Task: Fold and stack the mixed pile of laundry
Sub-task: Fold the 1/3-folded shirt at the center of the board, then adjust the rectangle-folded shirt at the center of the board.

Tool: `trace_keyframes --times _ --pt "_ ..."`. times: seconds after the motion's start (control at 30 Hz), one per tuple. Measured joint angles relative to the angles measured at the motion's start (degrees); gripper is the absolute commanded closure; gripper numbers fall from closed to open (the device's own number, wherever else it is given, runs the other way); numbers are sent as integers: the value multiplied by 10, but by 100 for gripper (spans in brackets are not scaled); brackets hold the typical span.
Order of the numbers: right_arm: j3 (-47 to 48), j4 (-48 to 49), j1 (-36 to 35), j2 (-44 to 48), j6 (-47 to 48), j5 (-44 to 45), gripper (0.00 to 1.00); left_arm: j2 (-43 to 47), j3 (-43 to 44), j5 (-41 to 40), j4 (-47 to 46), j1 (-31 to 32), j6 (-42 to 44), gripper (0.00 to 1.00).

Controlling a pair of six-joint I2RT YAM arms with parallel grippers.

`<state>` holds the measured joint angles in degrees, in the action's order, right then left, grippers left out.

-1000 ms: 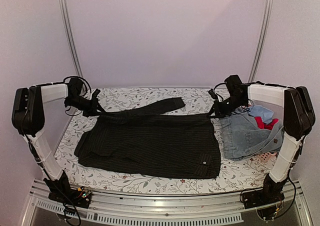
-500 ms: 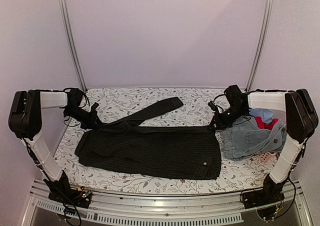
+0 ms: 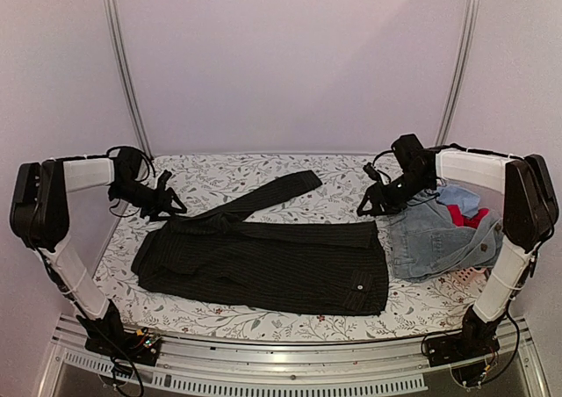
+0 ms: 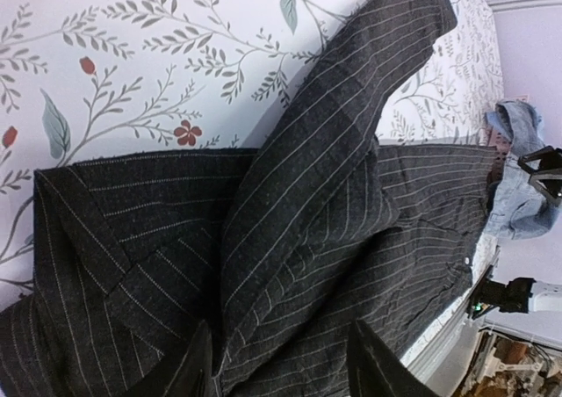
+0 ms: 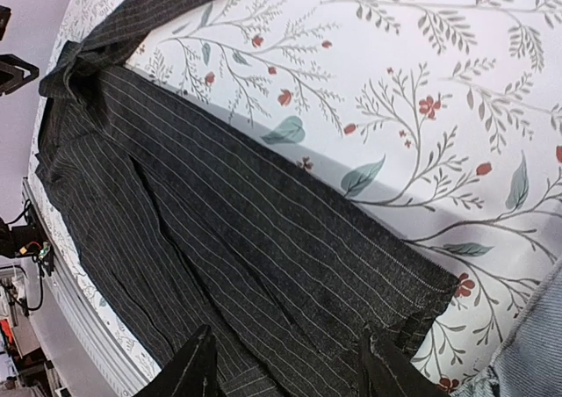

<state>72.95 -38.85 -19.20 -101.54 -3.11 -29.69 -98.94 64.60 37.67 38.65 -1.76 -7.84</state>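
The large black pinstriped shirt lies spread flat in the middle of the floral table, one sleeve running towards the far side. My left gripper hovers open just above the shirt's far left corner; nothing sits between its fingers. Over the far right corner my right gripper is open too, also holding nothing. The remaining laundry pile is heaped at the right: faded denim, a red garment and a pale blue one.
The floral tablecloth shows bare along the far side. A pink basket edge peeks out under the denim at the right. Metal rails run along the near edge, and pale walls close in on three sides.
Both grippers went from shut to open and let go of the shirt's far edge, which now lies flat on the table. Both have drawn slightly away from the cloth.
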Motion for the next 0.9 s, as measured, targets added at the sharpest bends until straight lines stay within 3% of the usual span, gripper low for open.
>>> trace_keyframes --times 0.23,0.4,0.7,0.9 --pt "62 5 -17 -13 -12 0 50 1 63 -15 -7 11 4 40" --pt "69 23 -57 -58 -28 -10 54 -19 143 -48 -39 70 12 38" --pt "61 48 -93 -136 -63 -11 56 -205 337 -99 -78 180 38 39" --pt "35 51 -92 -148 -70 -5 56 -301 392 -125 -57 234 57 39"
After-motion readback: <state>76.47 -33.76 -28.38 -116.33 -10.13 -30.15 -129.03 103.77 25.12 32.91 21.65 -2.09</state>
